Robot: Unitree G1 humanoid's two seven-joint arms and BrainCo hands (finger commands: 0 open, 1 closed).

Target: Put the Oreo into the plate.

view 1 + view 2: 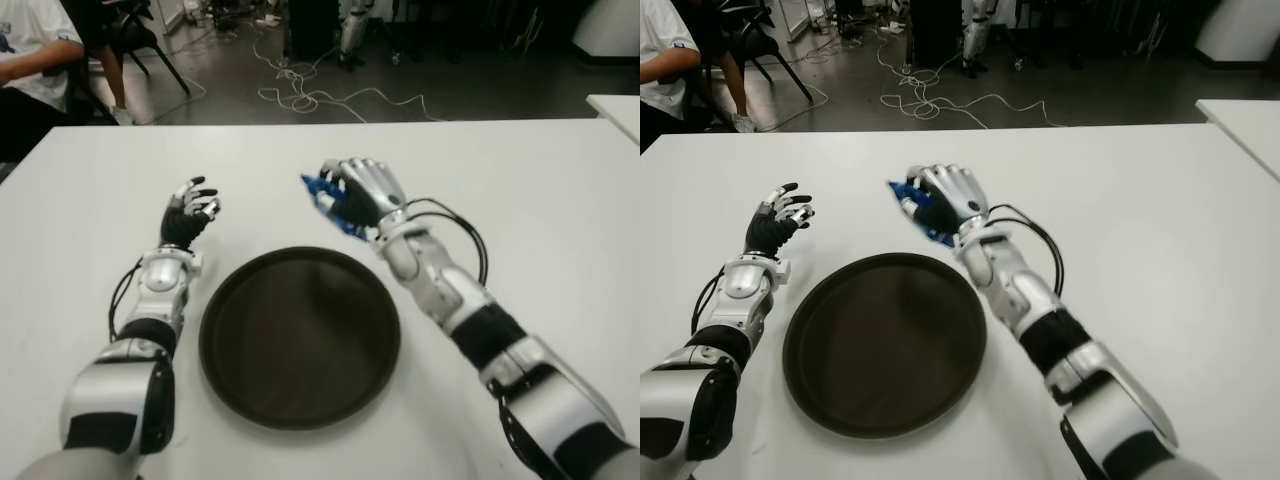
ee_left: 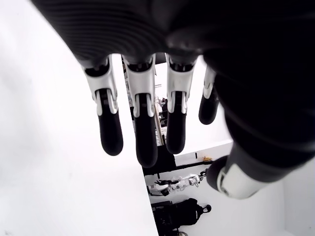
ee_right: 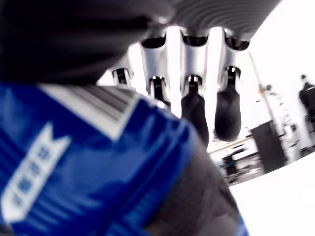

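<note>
A humanoid robot's right hand [image 1: 362, 193] holds a blue Oreo packet [image 1: 322, 203] clamped in its curled fingers, raised just beyond the far rim of a round dark plate [image 1: 300, 335] on a white table [image 1: 520, 190]. The packet juts out toward the left of the hand, and it is above the table rather than over the plate; the plate has nothing in it. The right wrist view shows the blue wrapper pressed against the palm, though how firmly the thumb pins it is hard to judge from there. The left hand [image 1: 190, 213] shows to the left of the plate's far edge, fingers spread and holding nothing. To finish the step well, the right hand would likely need to draw back toward the robot until the packet hangs over the plate's middle, lower close to the dish, then let the fingers part so the packet lands flat instead of bouncing off the rim. A seated person [image 1: 30, 60] is visible beyond the table, far to the plate's left.
</note>
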